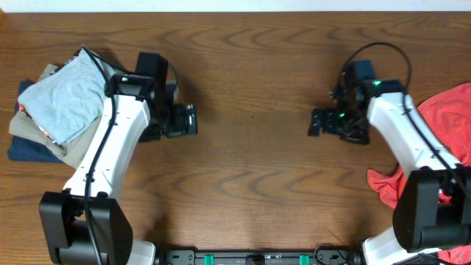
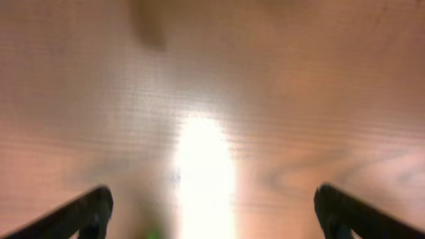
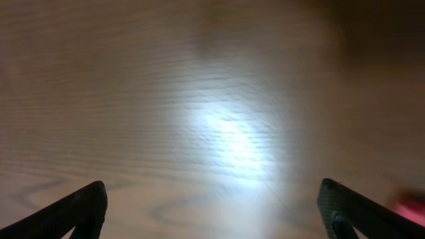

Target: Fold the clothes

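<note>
Left gripper (image 1: pixel 191 120) hangs over the wooden table (image 1: pixel 250 73), jaws spread wide, nothing in them. On its wrist camera the two dark fingers (image 2: pixel 89 211) sit at the bottom corners, with only blurred wood grain and a bright glare between them. Right gripper (image 1: pixel 315 122) faces it across the middle, also released and empty; its fingers (image 3: pixel 83 206) frame the same glare-lit wood. The two grippers are well apart.

Now the clothes. The pale blue-grey T-shirt (image 1: pixel 62 103) lies roughly folded on top of a stack at the left edge, just beside the left arm (image 1: pixel 110 147). It rests on a beige garment (image 1: pixel 33 132), with a dark blue one (image 1: pixel 22 151) at the bottom.

At the right edge the coral-red garment (image 1: pixel 449 118) lies crumpled, and the right arm (image 1: pixel 412 140) crosses in front of it. A pink smudge (image 3: pixel 413 201) low on the right wrist view may be that red cloth, but it is too blurred to be sure.
</note>
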`<state>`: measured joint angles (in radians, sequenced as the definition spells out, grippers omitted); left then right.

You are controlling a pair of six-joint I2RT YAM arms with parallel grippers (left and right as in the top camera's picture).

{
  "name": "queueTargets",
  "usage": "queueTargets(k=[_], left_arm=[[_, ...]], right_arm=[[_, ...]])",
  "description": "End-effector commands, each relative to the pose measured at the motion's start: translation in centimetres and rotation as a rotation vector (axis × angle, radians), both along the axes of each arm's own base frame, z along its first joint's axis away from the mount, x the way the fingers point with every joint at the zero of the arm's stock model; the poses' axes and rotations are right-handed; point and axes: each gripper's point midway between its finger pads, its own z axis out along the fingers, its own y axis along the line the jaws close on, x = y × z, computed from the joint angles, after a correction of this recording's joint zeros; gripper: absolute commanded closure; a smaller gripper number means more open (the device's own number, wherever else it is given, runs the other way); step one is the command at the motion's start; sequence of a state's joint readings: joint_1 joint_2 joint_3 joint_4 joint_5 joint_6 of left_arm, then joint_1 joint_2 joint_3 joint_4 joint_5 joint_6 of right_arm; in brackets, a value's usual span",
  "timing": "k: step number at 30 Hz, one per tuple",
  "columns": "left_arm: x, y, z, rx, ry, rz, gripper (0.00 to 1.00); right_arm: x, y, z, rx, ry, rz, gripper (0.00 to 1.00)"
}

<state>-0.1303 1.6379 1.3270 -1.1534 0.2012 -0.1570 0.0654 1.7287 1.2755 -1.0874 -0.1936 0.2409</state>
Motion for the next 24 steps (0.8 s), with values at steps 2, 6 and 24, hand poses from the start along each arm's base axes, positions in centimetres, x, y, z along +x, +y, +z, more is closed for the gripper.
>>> queueTargets(k=[2,6,24], left_arm=[[-3.1,0.7,0.2,0.030,0.133,0.014,0.02],[-4.7,1.5,1.3,0.069,0.141,0.013,0.02],[-9.6,4.5,12.4,0.012,-0.918,0.174,0.02]], right_arm=[[-0.4,-2.2,2.2,-0.030,-0.020,-0.021,0.01],[-1.5,-3.3,4.0,-0.085,-0.050,-0.031,0.01],[-7.0,-5.1,13.3,-0.147,-0.854,-0.130,0.01]])
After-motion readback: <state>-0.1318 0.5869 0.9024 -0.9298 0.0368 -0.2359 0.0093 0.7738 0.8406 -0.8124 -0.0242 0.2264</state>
